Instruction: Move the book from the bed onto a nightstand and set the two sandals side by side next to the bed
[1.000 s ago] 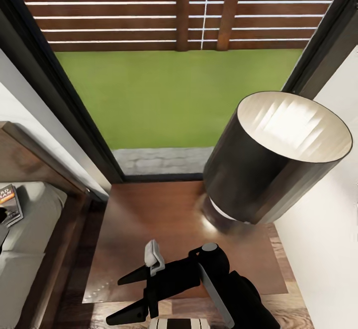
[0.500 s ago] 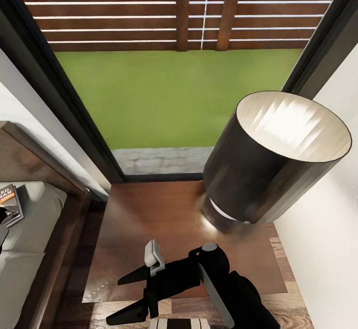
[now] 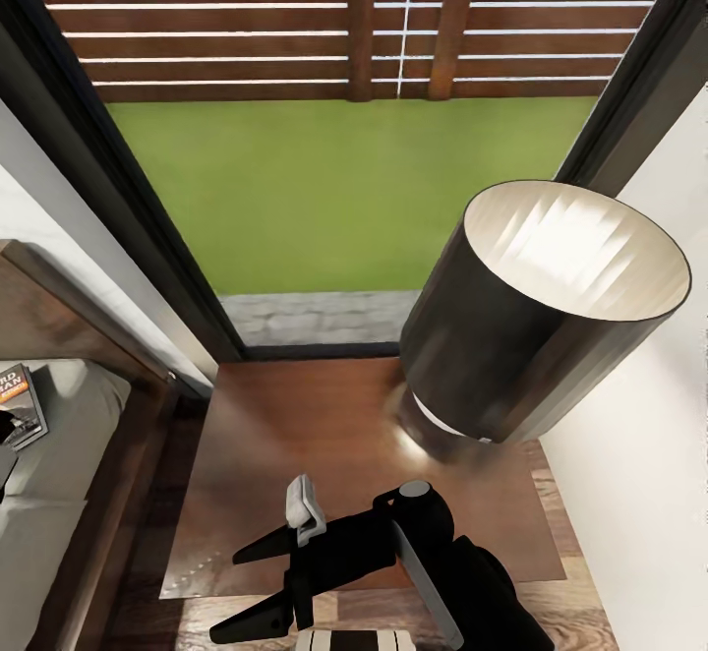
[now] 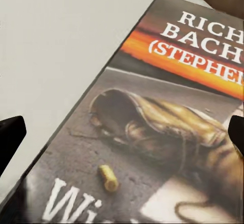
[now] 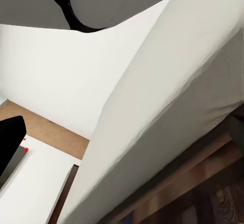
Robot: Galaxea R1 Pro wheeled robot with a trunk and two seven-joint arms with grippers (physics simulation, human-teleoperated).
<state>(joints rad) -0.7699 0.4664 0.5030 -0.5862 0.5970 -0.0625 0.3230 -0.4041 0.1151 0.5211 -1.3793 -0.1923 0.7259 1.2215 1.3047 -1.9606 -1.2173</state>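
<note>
Your right gripper (image 3: 251, 584) hangs with its two black fingers spread wide and nothing between them, at the near edge of the nightstand (image 3: 324, 435). The lamp (image 3: 546, 312) stands beyond it on the far right part of that glossy top, its black shade tilted in the head view. The book (image 3: 20, 403) lies flat on the bed (image 3: 69, 454), well off to the left of that gripper, near the headboard. Your left gripper (image 4: 122, 132) is directly over the book (image 4: 147, 132): the wrist view looks close down on the cover, a dark fingertip at each side edge, set wide apart, the cover lying between them on the pale mattress (image 4: 56, 41). You cannot tell whether either tip touches the book.
</note>
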